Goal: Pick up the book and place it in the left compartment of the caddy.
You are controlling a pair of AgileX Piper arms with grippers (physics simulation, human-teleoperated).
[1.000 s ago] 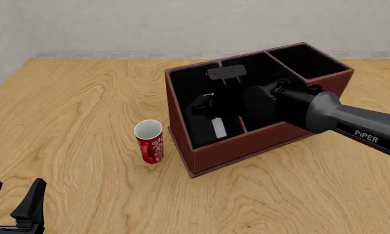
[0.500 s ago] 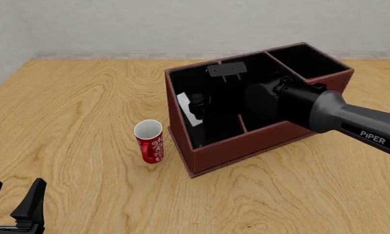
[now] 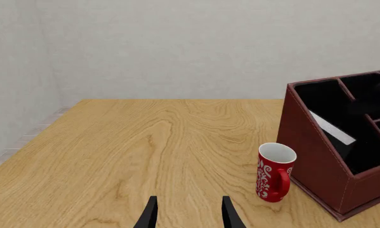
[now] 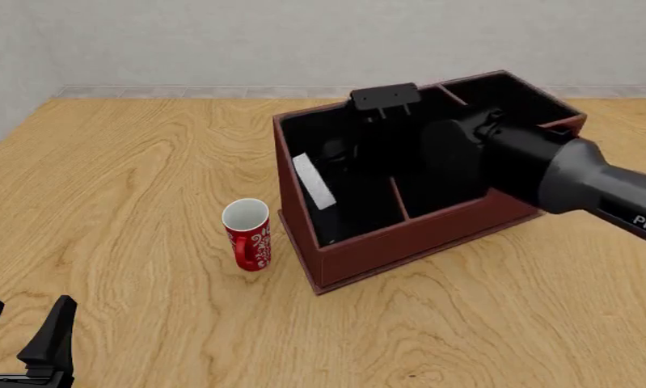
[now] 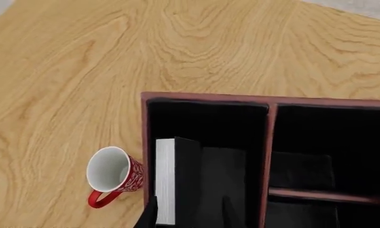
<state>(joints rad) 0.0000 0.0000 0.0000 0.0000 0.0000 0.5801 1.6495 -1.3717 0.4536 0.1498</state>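
The book [image 4: 314, 183] sits inside the left compartment [image 4: 350, 198] of the caddy [image 4: 409, 238], leaning against the compartment's outer wall at the 9 o'clock side, with its white page-edge strip facing up. In the right wrist view the book [image 5: 176, 180] stands on edge against that same wall, its black cover toward the compartment's open floor.

The right gripper [image 5: 190, 211] hangs over the caddy, above the left compartment; its jaws are spread apart and pinch nothing, with the book's edge just beside one fingertip. From the front, the right arm [image 4: 560, 174] reaches in from 3 o'clock across the caddy's middle slots.

A red mug [image 4: 247, 234] stands upright on the table [image 4: 118, 202], just beside the caddy's outer wall at the caddy's 9 o'clock, not touching it.

The left gripper [image 4: 26, 339] rests low at 7 o'clock of the table, well apart from mug and caddy, its jaws spread and holding nothing.
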